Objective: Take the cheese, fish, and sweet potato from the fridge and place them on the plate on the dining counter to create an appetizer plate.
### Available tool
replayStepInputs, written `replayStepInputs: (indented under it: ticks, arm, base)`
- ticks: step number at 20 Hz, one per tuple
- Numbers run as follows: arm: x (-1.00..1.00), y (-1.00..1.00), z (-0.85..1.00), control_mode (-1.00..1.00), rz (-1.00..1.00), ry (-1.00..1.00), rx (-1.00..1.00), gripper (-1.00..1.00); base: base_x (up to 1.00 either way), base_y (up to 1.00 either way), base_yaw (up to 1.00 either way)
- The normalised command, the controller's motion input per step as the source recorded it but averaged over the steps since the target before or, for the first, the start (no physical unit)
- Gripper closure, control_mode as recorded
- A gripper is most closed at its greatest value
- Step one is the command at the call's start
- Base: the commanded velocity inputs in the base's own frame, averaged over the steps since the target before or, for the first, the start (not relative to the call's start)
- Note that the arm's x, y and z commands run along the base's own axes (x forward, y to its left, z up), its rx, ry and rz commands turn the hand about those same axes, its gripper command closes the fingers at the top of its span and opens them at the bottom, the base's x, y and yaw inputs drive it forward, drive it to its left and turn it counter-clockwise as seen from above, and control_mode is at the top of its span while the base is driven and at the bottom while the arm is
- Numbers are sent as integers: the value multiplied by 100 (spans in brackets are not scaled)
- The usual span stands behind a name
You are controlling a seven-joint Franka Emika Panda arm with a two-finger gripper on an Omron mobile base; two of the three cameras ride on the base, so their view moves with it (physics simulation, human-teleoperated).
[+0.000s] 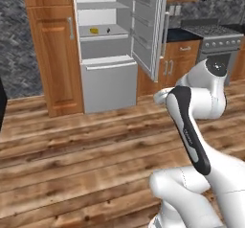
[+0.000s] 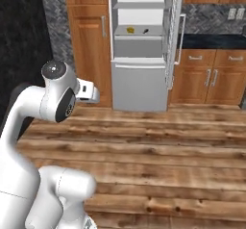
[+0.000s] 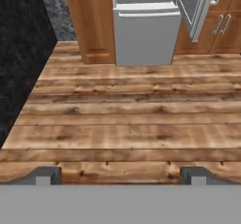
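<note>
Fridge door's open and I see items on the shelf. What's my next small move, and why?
Probably drive the base closer to the fridge. A stretch of wood floor lies between it and the open, empty gripper, and the cheese and a small dark item, likely the fish, sit on a shelf, seemingly beyond reach.

Glossy white arm [image 1: 201,126], dark joint caps, perhaps black padding.

A kitchen: open fridge [image 1: 107,45], wooden cabinets [image 1: 52,45], stove [image 1: 213,35].
</note>
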Motion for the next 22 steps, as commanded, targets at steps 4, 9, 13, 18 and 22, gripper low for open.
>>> replayStepInputs:
  ticks: [4,9,13,18,22]
  arm:
    - [0,0,0,100,0,0,0,-100]
    - [0,0,0,100,0,0,0,-100]
    - [0,0,0,100,0,0,0,-100]
    - [0,0,0,100,0,0,0,-100]
    - [0,0,0,100,0,0,0,-100]
  base:
    - [91,0,0]
    - [83,0,0]
    - [76,0,0]
    - [72,0,0]
    - [65,0,0]
